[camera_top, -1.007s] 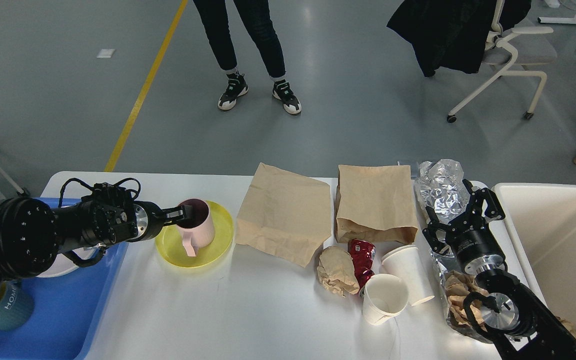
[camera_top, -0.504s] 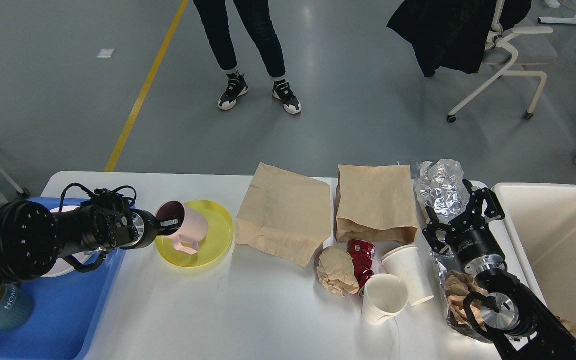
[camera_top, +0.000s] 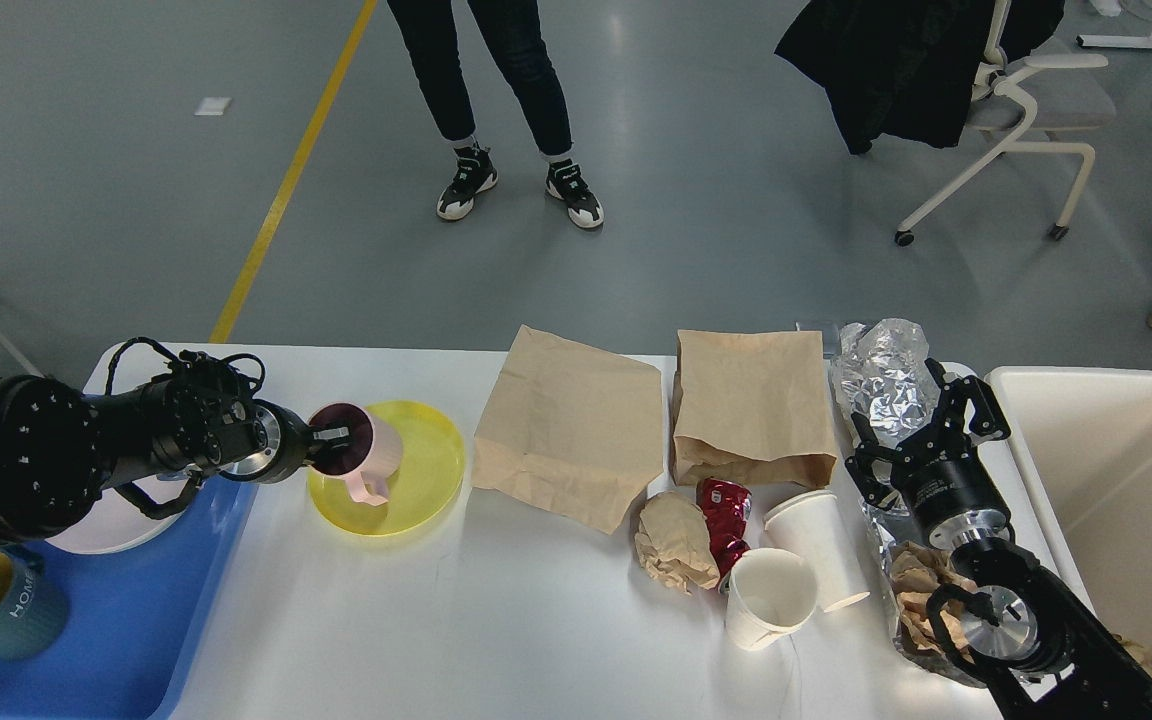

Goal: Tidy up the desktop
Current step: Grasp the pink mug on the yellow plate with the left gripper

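Note:
The white desktop (camera_top: 496, 620) spans most of the view. My left gripper (camera_top: 333, 442) is shut on the rim of a pink mug (camera_top: 364, 458), which is tilted with its mouth toward me on a yellow plate (camera_top: 426, 470). My right gripper (camera_top: 921, 425) stands open at the right, over crumpled silver foil (camera_top: 881, 372), holding nothing. Two flat brown paper bags (camera_top: 569, 425) (camera_top: 751, 405), a crumpled paper ball (camera_top: 674, 540), a crushed red can (camera_top: 723, 510) and two white paper cups (camera_top: 768, 595) (camera_top: 816, 545) lie on the table.
A blue tray (camera_top: 106, 620) at the left holds a white plate (camera_top: 101, 520) and a teal mug (camera_top: 1, 600). A cream bin (camera_top: 1126, 500) stands at the right edge. Crumpled brown paper (camera_top: 921, 590) lies by my right arm. A person (camera_top: 496, 100) and a chair (camera_top: 1016, 110) are beyond the table.
My left gripper has tipped the pink mug over on the yellow plate and drawn it leftward. The right arm has not moved.

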Available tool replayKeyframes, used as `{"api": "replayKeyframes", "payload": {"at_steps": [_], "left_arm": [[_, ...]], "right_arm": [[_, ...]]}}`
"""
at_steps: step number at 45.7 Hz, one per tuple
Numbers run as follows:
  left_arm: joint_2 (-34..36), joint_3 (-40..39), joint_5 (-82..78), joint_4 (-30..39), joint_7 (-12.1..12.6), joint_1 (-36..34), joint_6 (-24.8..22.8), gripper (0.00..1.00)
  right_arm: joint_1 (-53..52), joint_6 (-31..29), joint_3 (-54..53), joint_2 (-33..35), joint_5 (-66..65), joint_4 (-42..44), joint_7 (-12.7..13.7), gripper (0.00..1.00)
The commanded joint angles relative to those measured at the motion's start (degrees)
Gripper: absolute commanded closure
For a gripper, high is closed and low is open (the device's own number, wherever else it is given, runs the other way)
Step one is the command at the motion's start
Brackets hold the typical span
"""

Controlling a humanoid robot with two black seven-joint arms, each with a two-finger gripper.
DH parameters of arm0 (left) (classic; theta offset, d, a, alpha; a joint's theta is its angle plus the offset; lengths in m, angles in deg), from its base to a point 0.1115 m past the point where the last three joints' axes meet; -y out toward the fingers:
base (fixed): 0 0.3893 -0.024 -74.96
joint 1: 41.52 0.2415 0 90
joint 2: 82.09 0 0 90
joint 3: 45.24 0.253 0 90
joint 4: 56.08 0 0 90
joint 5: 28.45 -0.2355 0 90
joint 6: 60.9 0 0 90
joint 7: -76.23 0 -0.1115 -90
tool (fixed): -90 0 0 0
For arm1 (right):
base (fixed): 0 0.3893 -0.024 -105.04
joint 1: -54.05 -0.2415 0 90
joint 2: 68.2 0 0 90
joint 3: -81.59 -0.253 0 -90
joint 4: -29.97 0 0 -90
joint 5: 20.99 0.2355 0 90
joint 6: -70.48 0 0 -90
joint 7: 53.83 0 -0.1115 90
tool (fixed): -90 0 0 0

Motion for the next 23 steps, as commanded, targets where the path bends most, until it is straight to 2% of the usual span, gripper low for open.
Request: {"api": "replayKeyframes", "payload": {"at_steps": [1,7,23], "left_arm": [[0.96,-0.47,0.25,0.0,0.95,-1.18,-2.3,1.0],[1.67,-0.91,0.25,0.09,1.12,-1.36,-4.32,1.0],[1.67,-1.62,0.34,0.09,1.04,-1.27,-4.41,1.0]], "right_arm": [[0.0,-0.06,0.0,0.0,0.0,0.0,0.04,0.0],[0.0,0.03,0.0,0.0,0.0,0.0,-0.05,0.0],[0.0,-0.06,0.0,0.0,0.0,0.0,-0.05,0.0]]}}
